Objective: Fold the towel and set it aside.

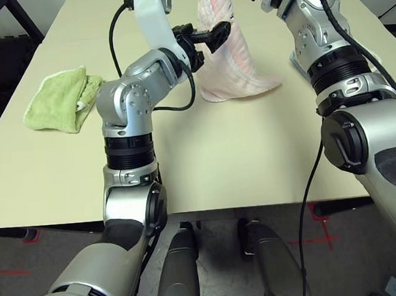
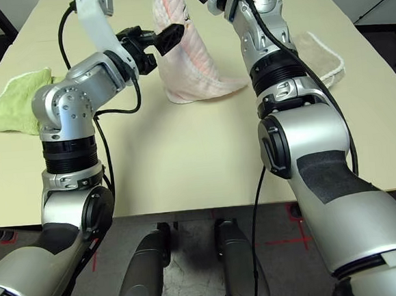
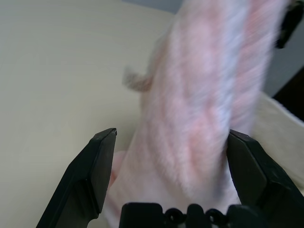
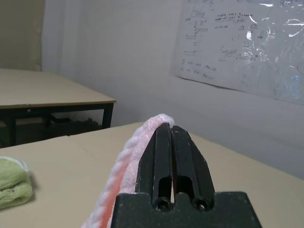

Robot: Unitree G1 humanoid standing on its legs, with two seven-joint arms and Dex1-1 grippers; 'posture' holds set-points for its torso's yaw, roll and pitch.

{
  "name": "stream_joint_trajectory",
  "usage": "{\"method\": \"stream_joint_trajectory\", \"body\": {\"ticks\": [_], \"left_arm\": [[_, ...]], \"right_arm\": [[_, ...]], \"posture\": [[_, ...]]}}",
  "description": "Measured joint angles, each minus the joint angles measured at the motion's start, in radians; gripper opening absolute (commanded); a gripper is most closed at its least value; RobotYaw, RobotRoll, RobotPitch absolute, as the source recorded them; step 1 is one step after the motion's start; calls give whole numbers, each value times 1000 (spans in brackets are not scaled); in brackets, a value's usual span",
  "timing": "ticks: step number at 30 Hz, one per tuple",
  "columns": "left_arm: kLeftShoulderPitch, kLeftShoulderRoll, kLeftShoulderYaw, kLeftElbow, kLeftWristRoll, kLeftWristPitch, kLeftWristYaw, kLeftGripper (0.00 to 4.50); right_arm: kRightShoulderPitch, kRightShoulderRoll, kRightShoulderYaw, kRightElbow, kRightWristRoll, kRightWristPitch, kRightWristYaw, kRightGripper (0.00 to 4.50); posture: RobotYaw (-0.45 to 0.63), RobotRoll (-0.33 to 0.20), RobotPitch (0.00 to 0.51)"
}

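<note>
Right gripper [image 4: 165, 137] is pinching the top edge of the towel [image 1: 228, 56] w/ its jaws fully closed on the cloth, holding it up so the pink terry is hanging down in a long drape and its bottom end is bunching on the table [image 1: 206, 161]. Left gripper [image 3: 171, 156] is sitting wide open, one black finger either side of the hanging towel partway down, not clamping anything yet afaict. Green towel [image 1: 60, 98] is lying folded on the table well off to the towel's left, and a beige towel [image 2: 321, 52] is lying flat behind the right arm, on the towel's right. So imo this is the early fold step: one end lifted, other hand lining up for a second grab. Next move prob needs the left fingers closing on the drape, w/ enough cloth btwn them to not slip, then both hands bringing the halves together and laying it down flat. Risk is grabbing only one layer since the cloth is twisting a bit as it's hanging.
</note>
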Motion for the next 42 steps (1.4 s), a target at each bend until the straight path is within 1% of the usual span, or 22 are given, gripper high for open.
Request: {"method": "stream_joint_trajectory", "body": {"ticks": [6, 11, 14, 16, 19, 23, 26, 29, 33, 35, 38, 42], "left_arm": [[-22, -17, -4, 91, 60, -73, 41, 4500], [-23, 13, -7, 161, 116, -126, 66, 4500], [-20, 57, -2, 170, 125, -145, 49, 4500], [-13, 100, -4, 170, 128, -154, 12, 4500], [17, 189, -25, 178, 143, -174, -67, 4500], [43, 302, -54, 267, 188, -235, -163, 4500], [51, 353, -82, 325, 227, -302, -238, 4500], [55, 346, -83, 316, 222, -308, -301, 4500], [59, 269, -79, 188, 158, -232, -347, 4500], [62, 244, -87, 119, 144, -193, -353, 4500], [80, 237, -94, 61, 140, -149, -353, 4500], [155, 236, -124, 26, 146, -104, -350, 4500]], "right_arm": [[0, -3, 0, -17, 4, 11, -6, 28], [0, -19, 0, -22, 5, 16, -20, 28], [0, -39, 0, -22, 4, 16, -24, 28], [0, -58, 0, -21, 3, 15, -29, 28], [0, -96, 0, -5, 2, 11, -30, 28], [0, -128, -6, 15, 2, -1, -30, 28], [0, -126, -9, 14, 3, -7, -30, 28], [0, -108, -9, 12, 5, -7, -29, 28], [0, -71, -7, 12, 5, -7, -20, 28], [0, -65, -7, 12, 5, -7, -19, 28], [-6, -65, -9, 12, 6, -7, -20, 28], [-41, -73, -22, 17, 5, -12, -23, 28]], "posture": [[42, 0, 213], [42, 0, 212], [43, 0, 210], [42, 0, 211], [42, 0, 210], [40, 0, 207], [42, 0, 205], [48, 0, 204], [53, 0, 203], [54, 0, 203], [49, 0, 204], [54, 0, 206]]}}
